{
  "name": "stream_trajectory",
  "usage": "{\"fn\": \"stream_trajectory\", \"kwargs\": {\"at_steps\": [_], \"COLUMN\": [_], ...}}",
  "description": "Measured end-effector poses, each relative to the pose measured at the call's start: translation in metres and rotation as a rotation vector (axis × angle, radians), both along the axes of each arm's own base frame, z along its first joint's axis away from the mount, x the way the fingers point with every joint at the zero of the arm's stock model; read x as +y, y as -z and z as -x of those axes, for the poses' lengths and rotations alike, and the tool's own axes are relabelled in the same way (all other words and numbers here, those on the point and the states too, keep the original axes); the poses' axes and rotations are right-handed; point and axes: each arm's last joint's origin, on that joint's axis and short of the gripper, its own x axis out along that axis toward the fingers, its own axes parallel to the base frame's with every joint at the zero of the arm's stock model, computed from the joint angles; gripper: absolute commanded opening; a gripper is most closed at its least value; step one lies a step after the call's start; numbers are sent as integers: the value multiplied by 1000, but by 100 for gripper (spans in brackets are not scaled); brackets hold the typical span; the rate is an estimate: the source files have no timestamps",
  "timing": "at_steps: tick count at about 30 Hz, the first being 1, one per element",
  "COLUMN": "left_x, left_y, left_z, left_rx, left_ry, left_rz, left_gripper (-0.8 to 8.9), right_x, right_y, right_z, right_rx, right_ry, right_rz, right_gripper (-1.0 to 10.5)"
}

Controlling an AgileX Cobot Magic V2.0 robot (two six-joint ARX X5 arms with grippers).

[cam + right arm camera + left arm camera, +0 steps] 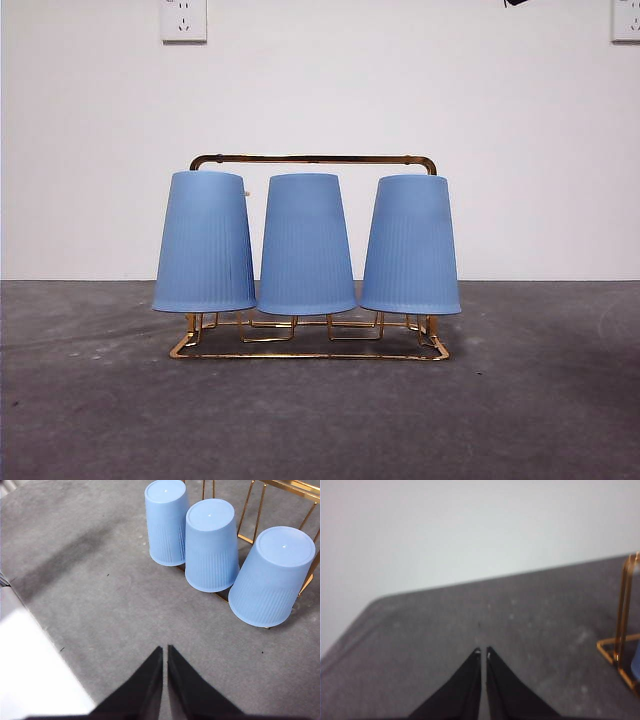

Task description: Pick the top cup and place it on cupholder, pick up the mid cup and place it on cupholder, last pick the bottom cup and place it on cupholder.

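A grey table [100, 420] under a white wall: three blue cups [211, 544] sit upside down on the gold rack [312, 160], ahead of the right gripper [164, 648] (jaws together, empty). The left gripper [482, 651], likewise closed, waits beside the rack. Placing looks finished; nothing remains to grasp.

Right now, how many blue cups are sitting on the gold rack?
3, all upside down in a row on the gold cupholder: left cup, middle cup, right cup. None seems hidden behind them.
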Motion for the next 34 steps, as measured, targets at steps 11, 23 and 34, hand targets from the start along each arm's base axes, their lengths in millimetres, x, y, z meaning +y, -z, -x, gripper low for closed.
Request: {"fn": "stream_trajectory", "kwargs": {"at_steps": [11,23,34], "left_x": [0,1,1], "left_y": [48,58,58], "left_z": [-6,-8,-8], "left_rx": [91,107,107], "left_ry": [0,-2,-2], "left_rz": [5,11,14], "left_gripper": [9,9,9], "right_x": [0,0,0], "right_y": [0,0,0], "right_z": [0,0,0], "right_rx": [0,-1,-1], "right_ry": [0,0,0], "right_rz": [0,-1,-1], "right_gripper": [8,8,8]}}
